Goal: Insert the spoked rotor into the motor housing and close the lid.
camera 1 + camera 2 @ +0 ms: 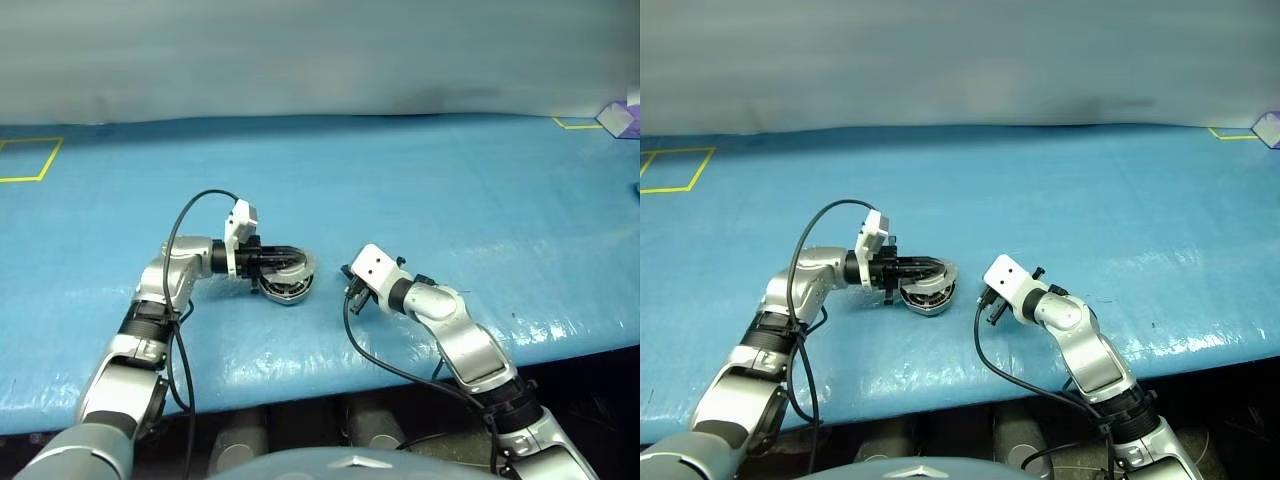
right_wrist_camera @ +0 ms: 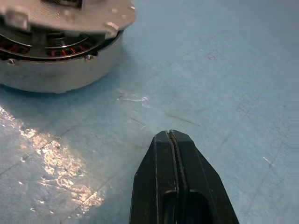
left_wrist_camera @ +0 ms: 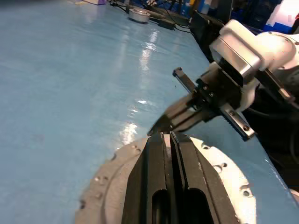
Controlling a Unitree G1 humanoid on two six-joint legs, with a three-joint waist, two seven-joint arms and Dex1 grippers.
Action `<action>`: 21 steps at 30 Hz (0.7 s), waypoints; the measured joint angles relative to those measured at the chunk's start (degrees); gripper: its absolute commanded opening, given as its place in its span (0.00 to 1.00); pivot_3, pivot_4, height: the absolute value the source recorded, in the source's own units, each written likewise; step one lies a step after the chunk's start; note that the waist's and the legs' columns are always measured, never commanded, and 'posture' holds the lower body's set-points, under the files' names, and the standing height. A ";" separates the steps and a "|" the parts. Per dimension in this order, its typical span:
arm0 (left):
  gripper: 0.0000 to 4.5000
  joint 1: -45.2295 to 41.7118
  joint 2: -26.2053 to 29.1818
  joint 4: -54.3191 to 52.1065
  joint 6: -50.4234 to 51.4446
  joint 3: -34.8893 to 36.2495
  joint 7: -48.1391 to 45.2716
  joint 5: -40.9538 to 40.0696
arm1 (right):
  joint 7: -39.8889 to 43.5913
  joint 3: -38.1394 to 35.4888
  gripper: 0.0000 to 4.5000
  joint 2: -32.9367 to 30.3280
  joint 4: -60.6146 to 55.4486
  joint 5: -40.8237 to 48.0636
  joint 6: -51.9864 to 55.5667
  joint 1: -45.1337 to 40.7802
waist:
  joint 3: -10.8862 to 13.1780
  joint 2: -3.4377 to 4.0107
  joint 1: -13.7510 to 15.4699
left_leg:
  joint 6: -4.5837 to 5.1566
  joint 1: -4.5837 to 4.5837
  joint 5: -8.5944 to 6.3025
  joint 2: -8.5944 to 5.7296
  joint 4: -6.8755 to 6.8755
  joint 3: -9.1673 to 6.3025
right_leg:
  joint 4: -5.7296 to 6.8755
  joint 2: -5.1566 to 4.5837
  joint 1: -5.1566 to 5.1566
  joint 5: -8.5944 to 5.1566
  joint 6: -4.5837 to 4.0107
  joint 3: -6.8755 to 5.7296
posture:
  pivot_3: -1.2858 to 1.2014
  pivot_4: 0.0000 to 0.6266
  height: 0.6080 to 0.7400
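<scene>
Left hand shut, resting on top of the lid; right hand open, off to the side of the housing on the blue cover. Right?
One slip: the right hand is shut, not open. The right wrist view shows its fingers pressed together, apart from the motor housing. The left hand is indeed shut on top of the lid.

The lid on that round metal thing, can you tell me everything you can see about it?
The lid is a round, flat disc of grey metal with small holes near its rim. It sits tilted over the motor housing, not fully shut: a gap shows the copper-brown windings underneath. The left end effector, fingers together, rests on top of it, seemingly pressing it down. The right end effector is shut and apart from it, beside the housing on the blue table cover.
</scene>
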 measured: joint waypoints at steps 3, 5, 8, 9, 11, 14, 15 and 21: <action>0.04 0.96 0.18 -0.68 -0.11 -1.82 -0.18 1.26 | -0.04 0.01 0.00 -0.09 0.00 -0.05 0.02 -0.01 | 0.00 0.00 0.03 | 0.00 -0.03 0.00 0.00 0.19 -0.02 | 0.04 0.01 0.03 0.02 0.02 0.00 | 0.52 0.24 1.00; 0.04 1.11 0.45 -1.27 -0.49 -2.25 -0.08 1.83 | -0.16 0.01 0.00 -0.04 0.00 -0.05 0.03 -0.03 | 0.00 0.00 0.01 | 0.00 -0.01 0.00 0.00 0.28 -0.02 | 0.03 0.00 0.10 0.03 0.04 0.00 | 0.52 0.24 1.00; 0.04 1.75 0.80 -2.30 -1.47 -2.72 0.40 2.43 | -0.49 0.01 0.00 0.10 0.02 -0.08 0.03 -0.04 | 0.00 0.00 -0.01 | 0.01 0.14 0.00 0.00 0.29 -0.02 | 0.01 0.00 0.28 0.04 0.05 0.01 | 0.52 0.24 1.00; 0.04 1.96 0.82 -2.52 -1.67 -2.85 0.64 2.47 | -0.51 0.01 0.00 0.11 0.02 -0.11 0.03 -0.10 | 0.00 0.00 0.01 | 0.02 0.26 -0.01 0.00 0.27 -0.03 | -0.02 0.00 0.40 0.03 0.05 0.00 | 0.52 0.24 1.00; 0.04 2.37 0.97 -2.93 -2.27 -2.96 1.07 2.71 | -0.71 -0.01 0.00 0.27 0.02 -0.11 0.03 -0.25 | 0.00 0.00 -0.01 | 0.02 0.34 -0.02 0.00 0.26 -0.03 | -0.02 0.00 0.46 0.03 0.05 0.00 | 0.52 0.24 1.00; 0.04 3.48 1.07 -4.30 -2.70 -3.11 1.60 2.93 | -1.40 -0.19 0.00 1.02 0.07 0.10 0.02 -0.37 | -0.01 0.01 -0.05 | 0.02 0.39 -0.02 0.00 0.25 -0.04 | -0.02 0.00 0.50 0.03 0.04 0.00 | 0.52 0.24 1.00; 0.04 4.04 1.07 -4.96 -2.83 -3.11 1.87 2.93 | -1.57 -0.42 0.00 1.39 0.08 0.28 0.00 -0.49 | -0.01 0.01 -0.04 | 0.02 0.40 -0.02 0.00 0.25 -0.04 | -0.02 0.00 0.51 0.03 0.05 0.00 | 0.52 0.24 1.00; 0.04 6.45 0.99 -7.12 -4.15 -2.67 3.95 2.84 | -2.61 -2.04 0.00 4.14 0.18 1.64 -0.20 -1.40 | -0.02 0.02 -0.03 | 0.02 0.50 -0.02 0.01 0.25 -0.05 | -0.02 0.00 0.58 0.03 0.04 -0.01 | 0.52 0.24 1.00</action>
